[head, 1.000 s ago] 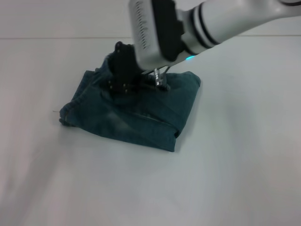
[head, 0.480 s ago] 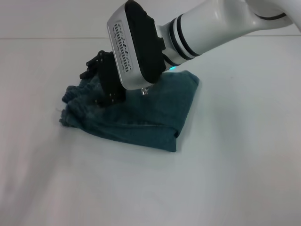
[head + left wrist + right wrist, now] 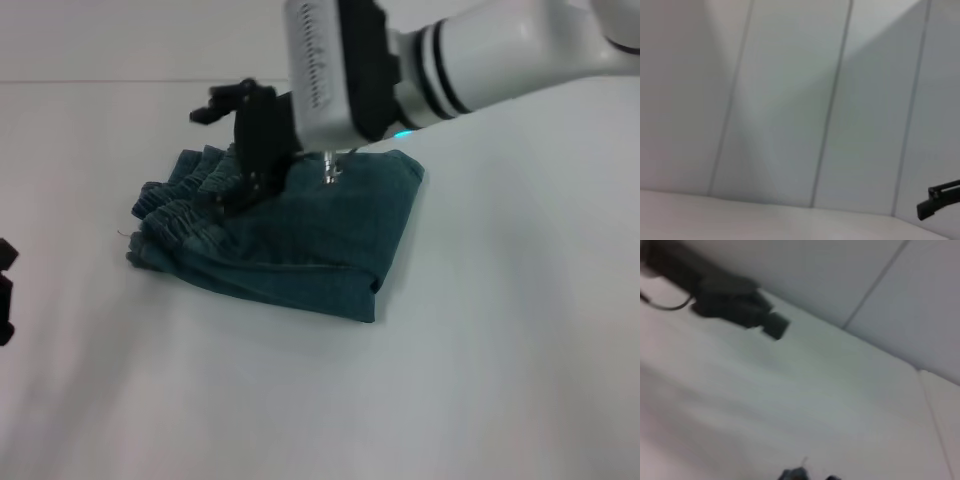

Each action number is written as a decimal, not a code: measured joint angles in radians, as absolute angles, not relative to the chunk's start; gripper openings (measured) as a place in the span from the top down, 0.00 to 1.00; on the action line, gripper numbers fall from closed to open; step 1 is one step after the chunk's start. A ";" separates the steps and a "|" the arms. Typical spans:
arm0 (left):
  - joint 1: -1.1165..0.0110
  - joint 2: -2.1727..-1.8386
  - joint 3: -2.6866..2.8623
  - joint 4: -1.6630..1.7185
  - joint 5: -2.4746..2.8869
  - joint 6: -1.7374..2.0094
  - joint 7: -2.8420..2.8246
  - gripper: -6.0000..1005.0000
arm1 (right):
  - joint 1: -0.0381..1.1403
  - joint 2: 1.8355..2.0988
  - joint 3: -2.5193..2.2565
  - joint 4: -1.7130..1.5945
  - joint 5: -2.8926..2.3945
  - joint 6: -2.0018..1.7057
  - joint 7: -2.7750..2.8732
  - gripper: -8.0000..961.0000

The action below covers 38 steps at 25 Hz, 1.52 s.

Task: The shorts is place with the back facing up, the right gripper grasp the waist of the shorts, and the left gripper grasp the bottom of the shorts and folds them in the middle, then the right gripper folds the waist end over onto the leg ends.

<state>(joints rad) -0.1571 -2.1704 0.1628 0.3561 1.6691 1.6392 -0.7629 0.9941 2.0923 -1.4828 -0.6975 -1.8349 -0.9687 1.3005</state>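
Note:
The blue-green denim shorts (image 3: 330, 235) lie folded into a thick packet on the white table in the head view. Their ruffled waist (image 3: 170, 215) lies on top at the packet's left end, over the layers beneath; the leg ends are hidden under it. My right gripper (image 3: 215, 150) hovers just above the waist end, open, with nothing between its black fingers (image 3: 222, 103). Only a black sliver of my left gripper (image 3: 5, 290) shows at the left edge of the table, away from the shorts.
The white table (image 3: 480, 380) spreads around the packet, with a pale wall behind it. The right arm's white forearm (image 3: 500, 50) crosses above the packet's far side. A blurred dark device (image 3: 730, 300) shows in the right wrist view.
My right gripper has lifted off the waist and drawn back up, leaving the ruffled band lying on the packet. A bit of the left gripper has come into view at the left edge.

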 joint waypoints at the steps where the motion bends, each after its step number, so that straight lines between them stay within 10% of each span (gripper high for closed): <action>1: -0.160 -2.168 0.163 0.361 1.686 1.643 -0.764 0.97 | 0.954 2.092 -1.472 -0.733 -1.834 -0.976 1.321 0.09; 16: -0.240 -2.145 0.212 0.451 1.945 1.665 -0.970 0.70 | 0.289 2.094 -1.348 -0.709 -1.241 -1.291 1.014 0.04; 29: -0.386 -2.073 0.306 0.543 2.278 1.764 -1.143 0.16 | 0.181 2.081 -1.243 -0.599 -1.431 -1.456 0.970 0.04; 38: -0.400 -2.057 0.307 0.588 2.316 1.754 -1.187 0.14 | 0.157 2.084 -1.153 -0.595 -1.507 -1.495 0.957 0.04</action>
<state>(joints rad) -0.4004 -2.0565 0.3069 0.5881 2.3165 1.7542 -1.1872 0.1566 2.0837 -1.1532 -0.5955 -1.5069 -1.4951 0.9573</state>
